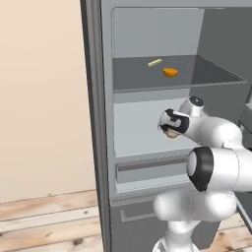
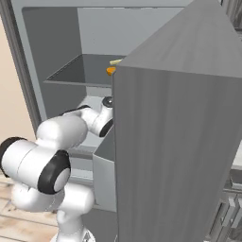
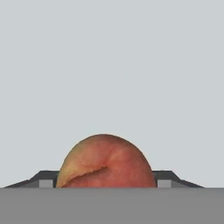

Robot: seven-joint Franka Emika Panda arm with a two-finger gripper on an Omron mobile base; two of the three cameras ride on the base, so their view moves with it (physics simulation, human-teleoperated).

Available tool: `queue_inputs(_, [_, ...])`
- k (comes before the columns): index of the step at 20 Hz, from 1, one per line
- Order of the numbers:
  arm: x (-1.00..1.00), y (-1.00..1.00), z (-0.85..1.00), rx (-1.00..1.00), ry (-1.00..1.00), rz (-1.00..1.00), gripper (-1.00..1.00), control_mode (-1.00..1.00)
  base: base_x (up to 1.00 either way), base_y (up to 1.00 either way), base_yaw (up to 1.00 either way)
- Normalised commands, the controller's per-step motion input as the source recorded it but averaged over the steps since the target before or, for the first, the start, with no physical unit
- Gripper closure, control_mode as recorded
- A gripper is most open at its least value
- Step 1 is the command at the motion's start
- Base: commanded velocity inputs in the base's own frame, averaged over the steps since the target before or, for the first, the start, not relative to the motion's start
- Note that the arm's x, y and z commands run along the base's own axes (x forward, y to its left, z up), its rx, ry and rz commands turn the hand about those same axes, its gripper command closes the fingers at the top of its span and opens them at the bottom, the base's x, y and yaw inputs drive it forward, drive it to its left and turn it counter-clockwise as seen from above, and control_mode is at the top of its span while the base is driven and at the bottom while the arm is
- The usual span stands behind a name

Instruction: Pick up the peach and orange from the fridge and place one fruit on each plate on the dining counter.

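The peach (image 3: 106, 162) is seen between the two dark finger tips of the gripper (image 3: 106, 181), which appear closed against its sides, so the fruit is judged to be grasped. The gripper (image 1: 171, 129) is reached into the fridge (image 1: 103, 123) over the pale lower shelf (image 1: 135, 130), where the peach (image 1: 172, 133) shows just under the hand. The orange (image 1: 170, 72) is left on the darker upper shelf (image 1: 206, 74), near a pale yellow stick-shaped item (image 1: 155, 62). The open fridge door (image 2: 179, 142) is held wide, presumably so the arm can be drawn out with the fruit. The plates are yet to be served.
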Motion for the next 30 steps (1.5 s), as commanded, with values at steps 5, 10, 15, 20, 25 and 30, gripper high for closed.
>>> queue_inputs(5, [-0.84,0.11,0.63,-0.02,-0.10,-0.09,1.00,-1.00,0.00,0.00,0.00])
queue_inputs(10, [-0.51,0.01,1.00,0.00,0.02,-0.03,1.00,-1.00,0.00,0.00,0.00])
queue_inputs(15, [-0.52,0.00,0.98,0.00,0.03,-0.02,1.00,-1.00,0.00,0.00,0.00])
queue_inputs(20, [-0.57,0.04,0.83,0.00,0.04,-0.02,1.00,-1.00,0.00,0.00,0.00])
queue_inputs(25, [-0.92,0.12,0.34,-0.02,0.00,-0.04,1.00,-1.00,0.00,0.00,0.00])
queue_inputs(30, [-1.00,0.27,0.30,-0.09,-0.10,-0.03,1.00,-1.00,0.00,0.00,0.00])
